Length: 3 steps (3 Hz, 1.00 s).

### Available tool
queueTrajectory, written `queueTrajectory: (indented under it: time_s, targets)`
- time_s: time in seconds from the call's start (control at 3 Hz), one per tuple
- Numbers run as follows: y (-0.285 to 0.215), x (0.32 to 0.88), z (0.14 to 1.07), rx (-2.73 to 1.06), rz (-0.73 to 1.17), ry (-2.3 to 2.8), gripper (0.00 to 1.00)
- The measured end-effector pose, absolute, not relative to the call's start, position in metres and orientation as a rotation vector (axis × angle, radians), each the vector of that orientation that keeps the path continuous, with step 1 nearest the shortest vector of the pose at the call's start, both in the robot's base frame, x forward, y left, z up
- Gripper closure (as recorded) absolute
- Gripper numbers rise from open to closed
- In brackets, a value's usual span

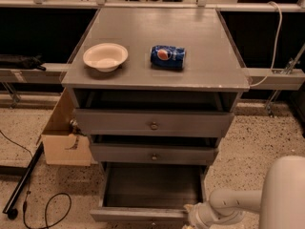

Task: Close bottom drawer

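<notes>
The bottom drawer (143,214) of the grey cabinet is pulled far out, its dark box interior (152,185) open to view and its flat front at the frame's bottom edge. My gripper (189,214) sits at the right end of that drawer front, at the end of my white arm (228,206) that comes in from the lower right. The middle drawer (153,154) and the top drawer (153,123) above it are each pulled out a little.
A white bowl (105,56) and a blue can on its side (167,56) lie on the cabinet top. A cardboard box (64,137) stands on the floor at the cabinet's left. A black pole and cable (28,194) lie on the speckled floor.
</notes>
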State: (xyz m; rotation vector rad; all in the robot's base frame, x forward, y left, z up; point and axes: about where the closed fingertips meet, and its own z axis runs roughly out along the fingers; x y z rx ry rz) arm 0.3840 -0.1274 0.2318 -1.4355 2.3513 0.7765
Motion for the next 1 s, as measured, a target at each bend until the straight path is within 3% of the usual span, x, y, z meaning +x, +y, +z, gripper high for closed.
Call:
queueTrajectory:
  time_s: [0.33, 1.0]
  targets:
    - [-0.1257, 0.381, 0.2277, -1.435, 0.786, 2.355, 0.0]
    - [-0.1256, 0.381, 0.2277, -1.435, 0.786, 2.355, 0.5]
